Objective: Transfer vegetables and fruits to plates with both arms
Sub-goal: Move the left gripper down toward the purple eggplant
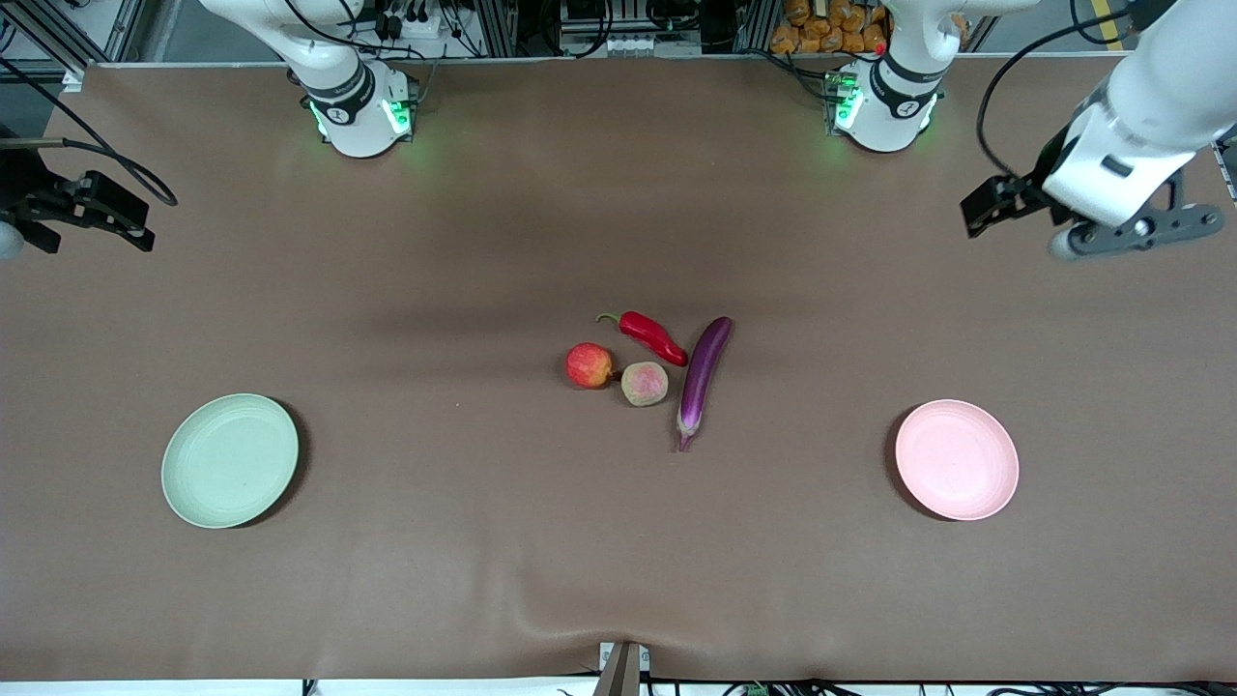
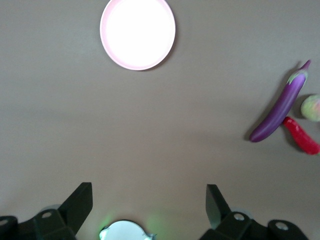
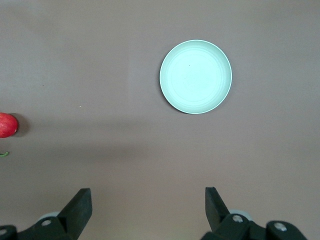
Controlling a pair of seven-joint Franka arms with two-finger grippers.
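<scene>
Four items lie grouped mid-table: a red-yellow apple [image 1: 589, 365], a pinkish-tan peach [image 1: 645, 383], a red chili pepper [image 1: 655, 335] and a long purple eggplant [image 1: 703, 377]. The pale green plate [image 1: 230, 460] lies bare toward the right arm's end, the pale pink plate [image 1: 956, 459] bare toward the left arm's end. My left gripper [image 1: 988, 207] hangs open and holds nothing over bare cloth at its own end; its wrist view shows the pink plate [image 2: 137, 32], eggplant [image 2: 280, 109], chili [image 2: 301, 136] and peach [image 2: 311, 107]. My right gripper [image 1: 116, 217] hangs open, holding nothing, at its own end, seeing the green plate [image 3: 196, 76] and apple [image 3: 7, 124].
A brown cloth [image 1: 464, 541] covers the whole table. Both arm bases [image 1: 362, 116] [image 1: 884, 106] glow green along the table edge farthest from the front camera. A small fixture [image 1: 623, 667] sits at the nearest edge, mid-table.
</scene>
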